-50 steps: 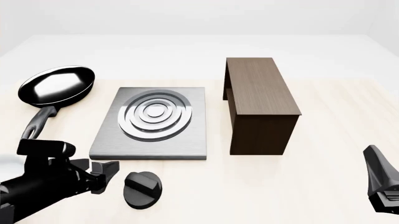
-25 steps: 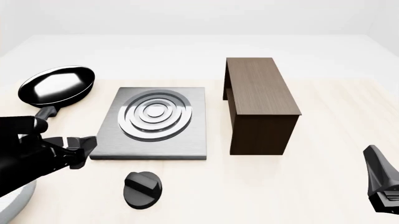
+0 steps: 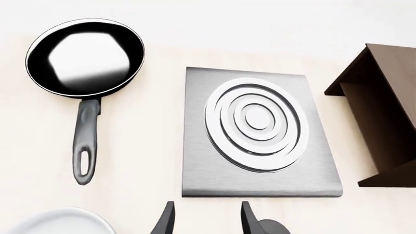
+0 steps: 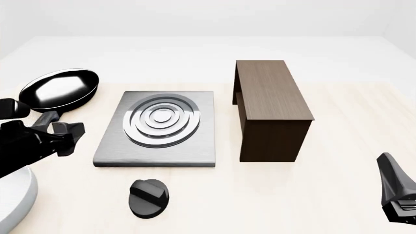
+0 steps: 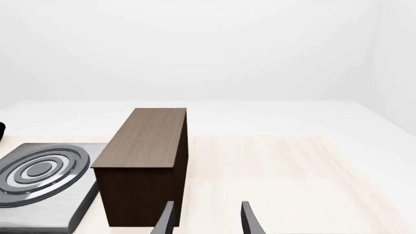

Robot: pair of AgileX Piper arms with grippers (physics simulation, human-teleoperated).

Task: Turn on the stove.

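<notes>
The stove is a flat grey slab [image 4: 110,152] with raised silver rings [image 4: 161,119], lying left of the table's middle. Its black ridged knob [image 4: 148,196] lies loose on the table in front of the slab. My left gripper [image 4: 70,137] is open and empty. It hangs left of the slab, near the pan's handle and well away from the knob. In the left wrist view the slab [image 3: 195,146] lies past the open fingers [image 3: 250,220], and the knob [image 3: 272,228] shows only at the edge. My right gripper [image 4: 393,187] is open and empty at the near right.
A shiny black frying pan [image 4: 60,88] lies at the far left, handle toward me. A tall dark-brown wooden box [image 4: 270,105] stands right of the slab, also in the right wrist view [image 5: 146,161]. A white plate [image 4: 16,204] is at the near left.
My left gripper has moved away from the knob, leftward and farther back, to beside the slab's left edge. The knob, the slab and my right arm have not moved.
</notes>
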